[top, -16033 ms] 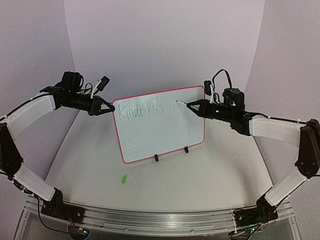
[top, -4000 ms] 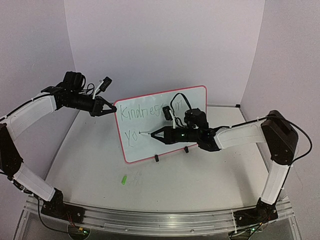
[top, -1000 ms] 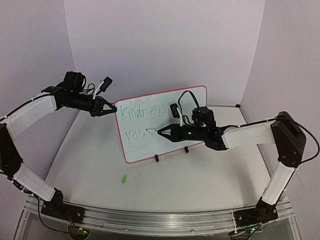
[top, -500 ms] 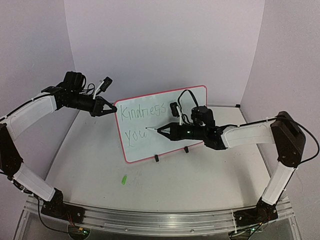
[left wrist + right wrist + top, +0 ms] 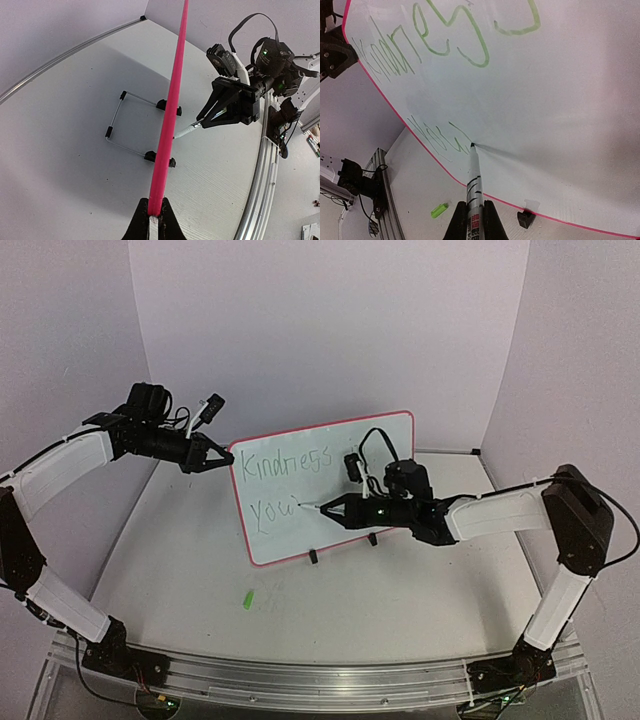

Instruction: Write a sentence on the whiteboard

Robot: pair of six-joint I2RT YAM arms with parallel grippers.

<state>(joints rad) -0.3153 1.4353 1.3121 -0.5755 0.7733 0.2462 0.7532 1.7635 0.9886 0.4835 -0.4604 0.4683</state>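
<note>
Nearest, in the lower left of the top view, a green cap [image 5: 247,599] lies loose on the table [image 5: 400,610], well apart from everything else. Beyond it, at frame centre, the right end effector [image 5: 325,508] is clamped tight on a marker [image 5: 308,506] whose long axis runs right to left across the picture. Its tip touches the board [image 5: 330,530] just right of the last green letter of the second line (wrist view: tip [image 5: 472,146] on the white, at the end of "you"). The sentence [image 5: 280,465] so far reads roughly "Kindness in" above, running into the board's right half, and "you" below, in the left half.

The next stroke should run down the board, toward its lower edge. Bare white lies that way, under the first line. The surface is smooth and stands tilted on a wire stand [image 5: 117,117], so pressure could push it back. The left end effector [image 5: 155,202], at the upper left, is closed on the board's left edge (bracing it, I judge).
</note>
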